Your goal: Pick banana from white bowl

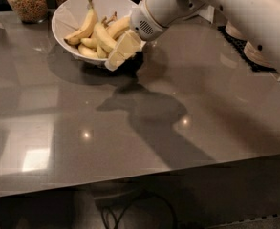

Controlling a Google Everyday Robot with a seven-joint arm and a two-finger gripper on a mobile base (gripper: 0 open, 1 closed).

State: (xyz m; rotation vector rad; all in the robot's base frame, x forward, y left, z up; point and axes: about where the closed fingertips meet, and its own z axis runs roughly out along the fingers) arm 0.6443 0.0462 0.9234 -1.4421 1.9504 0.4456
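The white bowl [65, 18] stands at the back left of the grey countertop and holds several yellow bananas [97, 32]. One banana [84, 25] leans against the bowl's far wall with its stem up. My gripper [123, 52], cream-coloured at the tip of the white arm [216, 4], reaches in from the upper right. It sits at the bowl's near right rim, over the edge of the banana pile. It hides part of the rim and the nearest bananas.
Glass jars of dry food [27, 1] stand behind the bowl along the back edge. Stacked cream dishes on a black mat [254, 54] stand at the right, partly behind my arm. The countertop's front edge [139, 175] runs across the lower part of the view.
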